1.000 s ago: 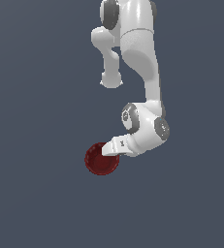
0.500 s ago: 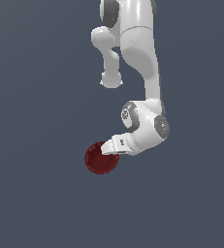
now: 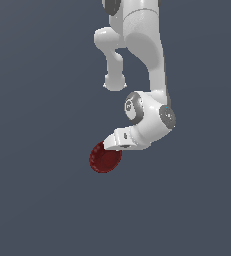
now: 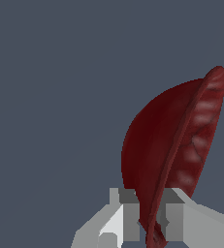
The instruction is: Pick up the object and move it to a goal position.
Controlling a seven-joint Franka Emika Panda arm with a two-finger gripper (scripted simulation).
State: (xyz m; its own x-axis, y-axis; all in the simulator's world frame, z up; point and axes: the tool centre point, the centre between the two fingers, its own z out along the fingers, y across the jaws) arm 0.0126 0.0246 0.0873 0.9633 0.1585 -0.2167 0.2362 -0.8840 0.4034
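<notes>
The bowl (image 3: pixel 105 158) is dark red with fine ribbing; the arm (image 3: pixel 147 125) is white with grey joints.

Descends from the exterior view's top edge as a white arm (image 3: pixel 146 45), upper links near vertical, a shorter elbow segment hanging beside them toward that view's left. Bends at the grey-capped wrist joints (image 3: pixel 149 112) and swings the hand out toward the exterior view's left, pointing slightly downward. Ends in the gripper (image 3: pixel 108 146), which covers part of the bowl's rim. Shows in the wrist view two grey fingers (image 4: pixel 127 215) set close, one on each side of the bowl's rim, pinching it edge-on. Hangs clear of any surface.
</notes>
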